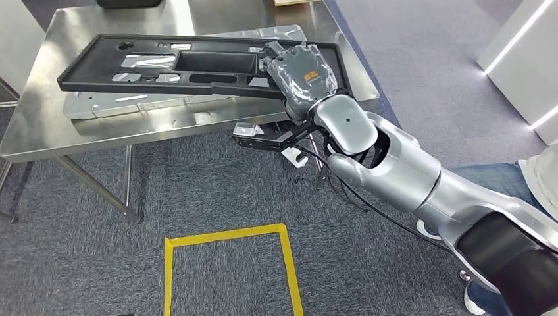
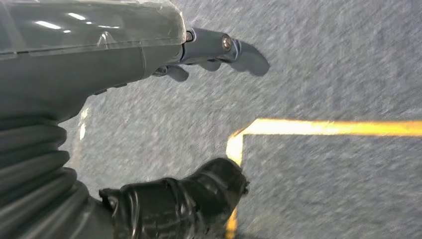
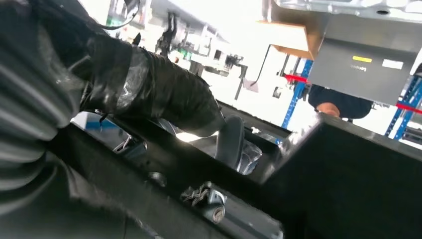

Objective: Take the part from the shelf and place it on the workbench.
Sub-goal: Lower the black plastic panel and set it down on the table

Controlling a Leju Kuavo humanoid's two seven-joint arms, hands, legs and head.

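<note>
The part is a long black plastic panel (image 1: pixel 191 66) with several cut-outs. It stretches across the steel workbench (image 1: pixel 39 141), above a silver sheet-metal piece (image 1: pixel 131 105) lying there. My right hand (image 1: pixel 299 69) grips the panel's right end, fingers wrapped over its edge. Whether the panel touches the bench I cannot tell. In the right wrist view my right hand (image 3: pixel 149 94) reaches into the black panel (image 3: pixel 348 174) with its dark thumb. My left hand (image 2: pixel 99 64) hangs over the carpet, fingers apart from the thumb, holding nothing.
A yellow tape square (image 1: pixel 224 235) marks the grey carpet in front of the bench. A person in jeans (image 1: pixel 487 174) stands at the right edge beside my right arm. A dark object (image 1: pixel 128 3) sits at the bench's far side.
</note>
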